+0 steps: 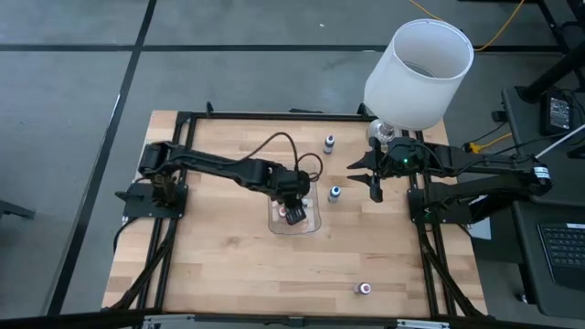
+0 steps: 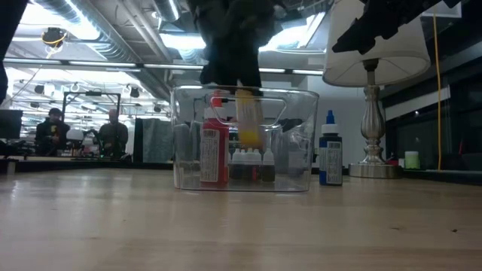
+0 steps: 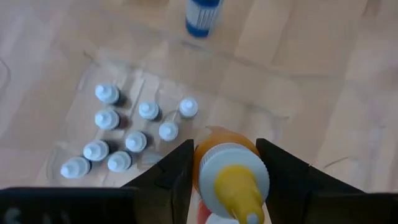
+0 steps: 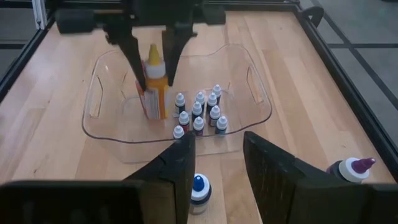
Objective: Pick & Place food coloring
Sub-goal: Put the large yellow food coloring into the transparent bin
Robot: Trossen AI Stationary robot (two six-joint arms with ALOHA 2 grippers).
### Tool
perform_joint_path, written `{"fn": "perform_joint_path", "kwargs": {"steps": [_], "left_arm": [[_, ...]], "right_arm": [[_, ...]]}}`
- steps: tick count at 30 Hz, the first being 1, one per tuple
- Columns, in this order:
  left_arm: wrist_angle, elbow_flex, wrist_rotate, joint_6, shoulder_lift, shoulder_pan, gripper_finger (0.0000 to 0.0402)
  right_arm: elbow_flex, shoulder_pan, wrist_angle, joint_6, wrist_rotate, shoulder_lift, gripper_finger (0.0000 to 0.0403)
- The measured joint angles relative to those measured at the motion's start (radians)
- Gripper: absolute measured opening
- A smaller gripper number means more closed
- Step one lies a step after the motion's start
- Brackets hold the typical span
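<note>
A clear plastic tray point(image 1: 315, 227) sits mid-table. On its floor stand several tiny white-capped food coloring bottles point(image 3: 134, 140) and a larger red bottle point(image 2: 213, 154). My left gripper point(image 3: 225, 149) reaches down into the tray, shut on a yellow bottle point(image 4: 157, 87) with a white collar and yellow tip. My right gripper point(image 4: 217, 146) waits open above the table's right side, with nothing between its fingers. A blue-capped bottle point(image 4: 199, 188) stands on the wood between it and the tray. My left gripper pinches the yellow bottle's upper body, just under the white collar point(image 3: 208, 163), between its two fingers point(image 4: 135, 65). They come from above, slanting down. The bottle hangs upright inside the tray walls, its base point(image 2: 249, 141) clear of the tray floor, beside the red bottle.
A white lampshade point(image 1: 420, 68) on a metal lamp base point(image 2: 370, 162) stands at the far right corner. Loose bottles stand on the wood: one at the far side point(image 1: 329, 142) with a purple tip point(image 4: 351, 168), one near the front edge point(image 1: 365, 289).
</note>
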State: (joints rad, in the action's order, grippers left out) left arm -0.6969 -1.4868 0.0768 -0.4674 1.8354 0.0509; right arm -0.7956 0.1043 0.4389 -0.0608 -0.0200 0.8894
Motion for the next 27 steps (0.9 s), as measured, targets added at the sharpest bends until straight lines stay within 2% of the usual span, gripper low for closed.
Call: {"fn": "perform_joint_path", "kwargs": {"steps": [13, 18, 27], "left_arm": [[0.022, 0.001, 0.062, 0.007, 0.059, 0.018, 0.0146], [0.052, 0.001, 0.053, -0.035, 0.099, 0.035, 0.0147], [0.048, 0.001, 0.083, -0.116, 0.100, 0.060, 0.0148]], "right_arm": [[0.000, 0.000, 0.000, 0.000, 0.000, 0.000, 0.0138], [0.000, 0.000, 0.003, 0.000, 0.000, 0.000, 0.0138], [0.000, 0.000, 0.002, 0.000, 0.000, 0.000, 0.0138]]}}
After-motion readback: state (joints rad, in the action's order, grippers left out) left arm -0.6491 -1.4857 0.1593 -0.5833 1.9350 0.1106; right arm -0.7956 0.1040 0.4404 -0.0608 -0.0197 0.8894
